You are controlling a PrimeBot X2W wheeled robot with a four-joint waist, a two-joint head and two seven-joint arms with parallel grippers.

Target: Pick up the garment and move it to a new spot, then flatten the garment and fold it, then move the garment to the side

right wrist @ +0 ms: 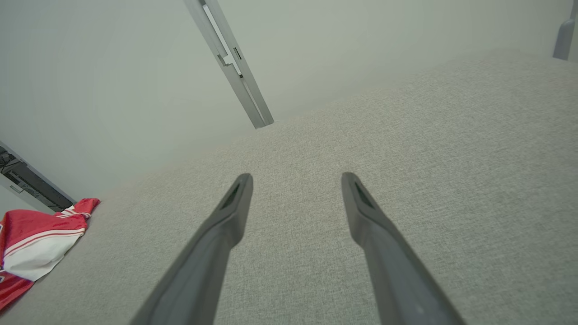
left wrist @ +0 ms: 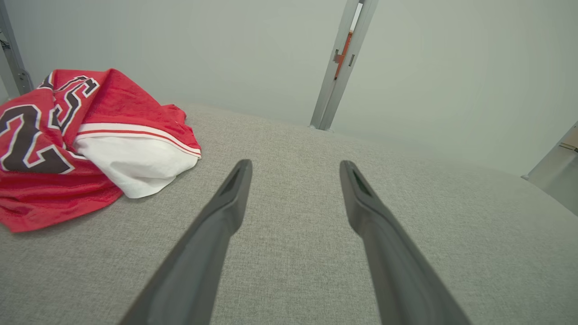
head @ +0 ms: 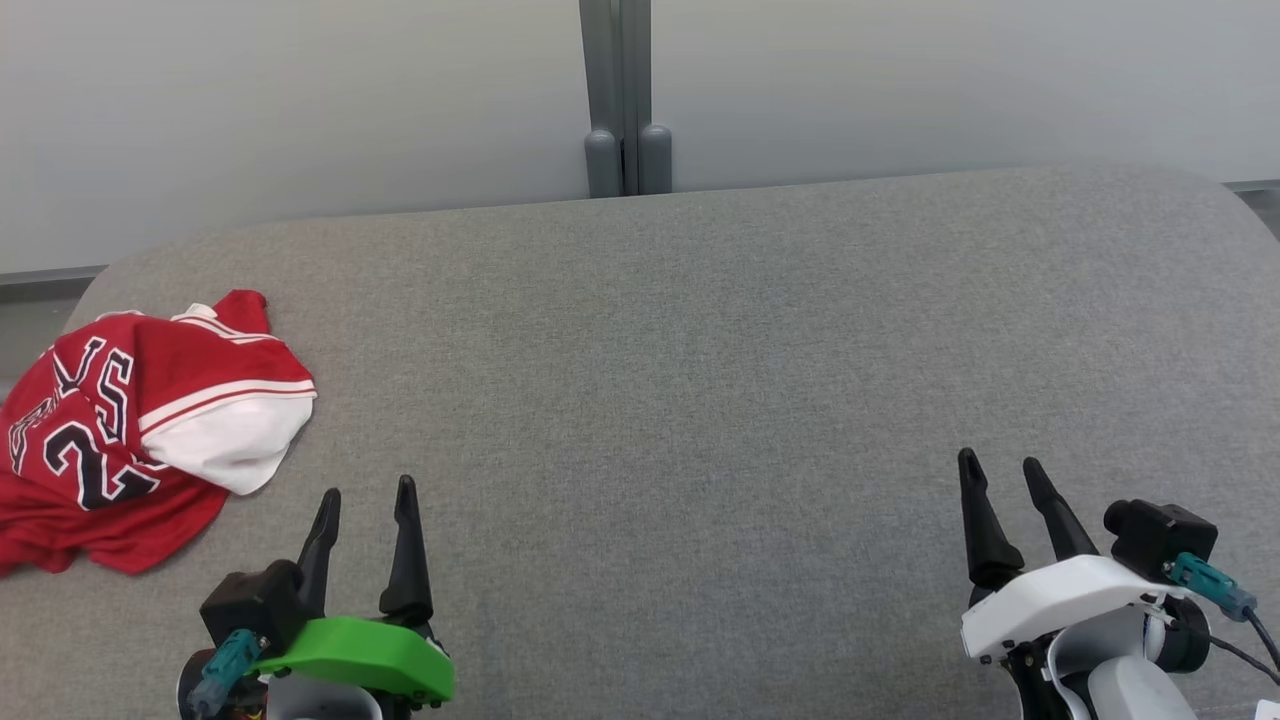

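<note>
Noting positions: the red-and-white garment (head: 130,430) lies crumpled at the left edge of the grey fabric counter (head: 700,400), with neither tool touching it. We see the left tool (head: 367,489) near its right side, fingers parted and empty. The right tool (head: 998,460) is well apart, also parted, gripping nothing.

head camera looks forward and steeply down from above onto a wide grey fabric surface (head: 700,350), reaching the pale wall (head: 300,100) and grey post (head: 622,100) behind it. left wrist camera sits low and close over the fabric surface, facing the wall along the left gripper (left wrist: 295,163). right wrist camera does likewise along the right gripper (right wrist: 295,176), tilted sideways. all three share the post and a red jersey (head: 130,430) at the left.
</note>
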